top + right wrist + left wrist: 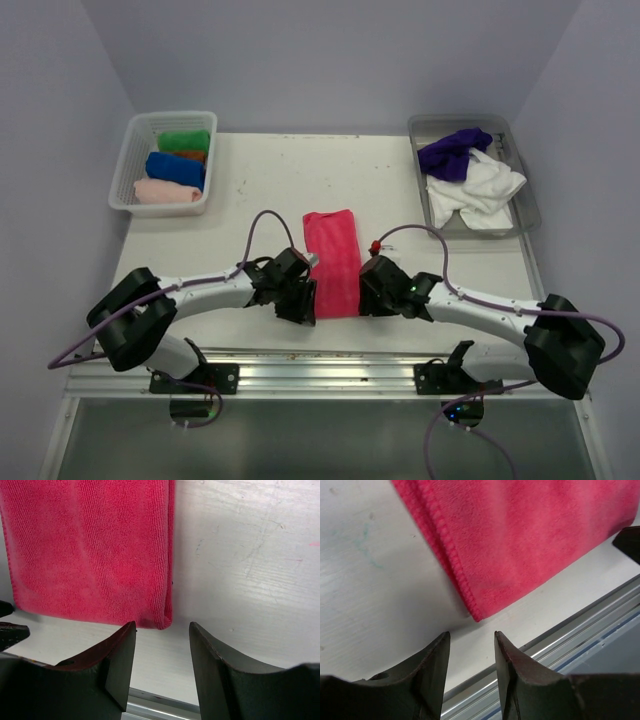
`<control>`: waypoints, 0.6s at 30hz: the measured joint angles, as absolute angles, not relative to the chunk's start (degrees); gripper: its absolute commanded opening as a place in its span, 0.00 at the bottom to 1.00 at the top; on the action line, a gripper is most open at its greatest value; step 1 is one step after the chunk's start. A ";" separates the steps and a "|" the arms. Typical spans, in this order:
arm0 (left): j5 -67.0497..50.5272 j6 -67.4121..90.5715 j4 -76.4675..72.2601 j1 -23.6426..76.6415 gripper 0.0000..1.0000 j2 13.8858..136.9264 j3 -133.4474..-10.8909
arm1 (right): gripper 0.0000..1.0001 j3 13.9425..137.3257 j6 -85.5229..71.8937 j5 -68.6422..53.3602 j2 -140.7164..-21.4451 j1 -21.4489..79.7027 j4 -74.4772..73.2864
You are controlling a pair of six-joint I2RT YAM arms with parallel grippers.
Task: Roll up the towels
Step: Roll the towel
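Pale lilac walls (330, 60) filling the top and both sides of the frame, scuffed white table (270, 180) at centre, aluminium rail (320, 362) along its lower edge, soft even light

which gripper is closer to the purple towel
Right. The right gripper sits at the hot pink towel's right edge, down-left of the purple towel in the grey tray; the left gripper is across the pink towel, farther away.

The hot pink towel (520, 540) is soft, finely ribbed cloth, hem stitched; the white table (240, 555) looks matt and scuffed.
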State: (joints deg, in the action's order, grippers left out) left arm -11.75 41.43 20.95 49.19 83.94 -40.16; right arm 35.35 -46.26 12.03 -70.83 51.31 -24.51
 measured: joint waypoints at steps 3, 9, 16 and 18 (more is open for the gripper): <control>-12.67 42.33 18.06 49.58 0.39 84.84 -40.07 | 0.49 35.35 -45.74 10.98 -72.88 51.31 -22.52; -13.34 44.38 14.61 49.58 0.26 86.74 -39.99 | 0.47 35.35 -45.47 10.46 -75.48 51.31 -20.88; -13.32 45.76 13.63 49.58 0.33 87.05 -39.97 | 0.48 34.72 -45.82 9.23 -74.59 51.31 -19.92; -13.23 45.98 13.28 49.58 0.30 87.11 -39.94 | 0.48 33.76 -46.15 8.82 -73.73 51.31 -19.29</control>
State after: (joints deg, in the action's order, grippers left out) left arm -13.23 45.98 13.28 49.58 87.11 -39.94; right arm 33.76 -46.15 8.82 -73.73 51.31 -19.29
